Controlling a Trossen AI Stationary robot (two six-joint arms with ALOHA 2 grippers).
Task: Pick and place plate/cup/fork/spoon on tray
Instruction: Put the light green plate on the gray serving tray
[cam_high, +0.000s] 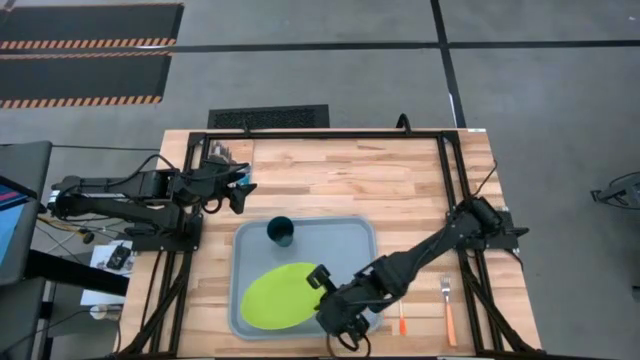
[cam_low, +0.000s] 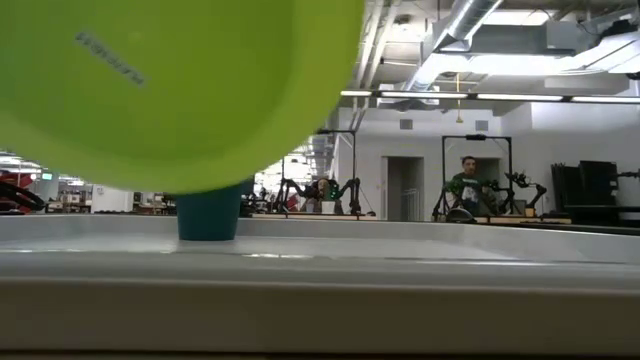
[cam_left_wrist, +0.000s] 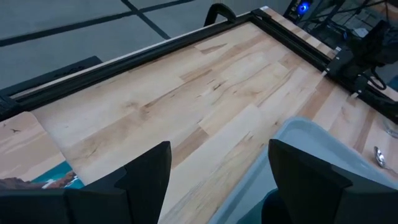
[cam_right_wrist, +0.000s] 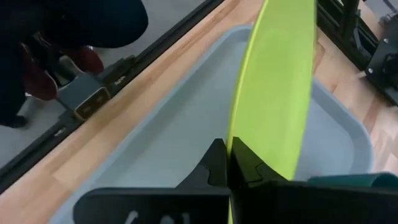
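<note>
The lime-green plate (cam_high: 280, 298) is over the grey-blue tray (cam_high: 345, 232), tilted, with my right gripper (cam_high: 322, 282) shut on its right edge. In the low view the plate (cam_low: 170, 80) fills the upper left, above the tray's near rim (cam_low: 400, 290). The dark teal cup (cam_high: 281, 230) stands upright on the tray's far left part. The spoon (cam_high: 401, 318) and the fork (cam_high: 447, 305) lie on the wood to the right of the tray. My left gripper (cam_high: 243, 186) is open and empty above the table, beyond the tray's far left corner. My right gripper pinches the plate's rim (cam_right_wrist: 235, 144) between its two fingers, at the plate's right edge. The fingers come from the table's near right, slanting down. The plate stands tilted, seen edge-on in the right wrist view, and in the low view its lower edge (cam_low: 200, 188) is above the tray.
A black metal frame (cam_high: 450, 180) runs along the table's far and right sides. Bare wood (cam_high: 330, 180) lies between the tray and the far edge. In the low view, a person (cam_low: 466, 180) and other arms show in the room far behind the table.
</note>
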